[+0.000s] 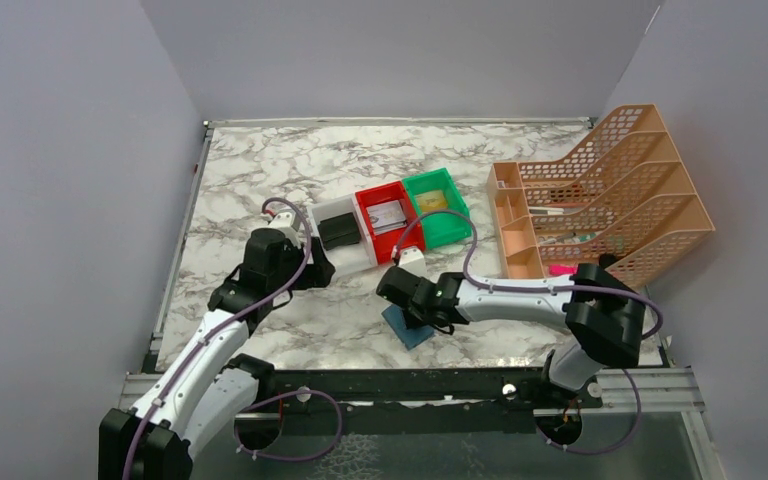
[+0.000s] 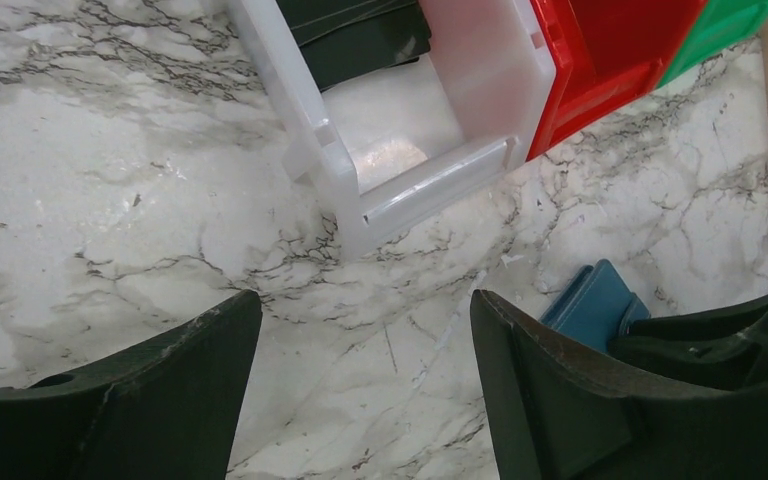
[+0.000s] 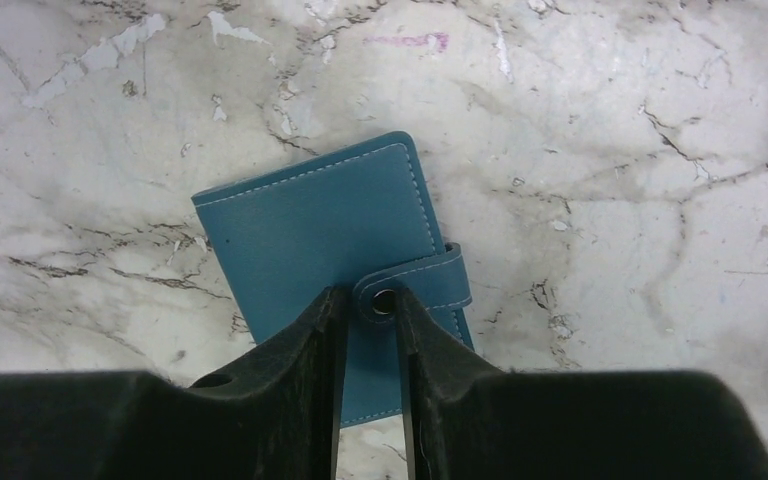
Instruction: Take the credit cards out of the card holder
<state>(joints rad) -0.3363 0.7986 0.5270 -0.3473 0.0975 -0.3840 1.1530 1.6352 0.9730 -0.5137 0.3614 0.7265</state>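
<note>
On your marble table (image 1: 260, 180), the peach file organizer (image 1: 610, 190) stands at 3 o'clock, and the white bin (image 1: 332, 210), red bin (image 1: 372, 196) and green bin (image 1: 450, 205) sit in a row near the centre. Your left gripper (image 2: 365, 310) hangs at the white bin's 7 o'clock, jaws spread wide around nothing. The teal card holder (image 3: 320, 225) lies closed at the red bin's 6 o'clock. Your right gripper (image 3: 370, 295) straddles its snap tab (image 3: 430, 280) with jaws narrowed, but you cannot tell whether they pinch it.

Bright, even overhead light, shadows soft and faint. Bit of sheen on the marble table (image 3: 610, 150), wrist views slightly soft up close.
</note>
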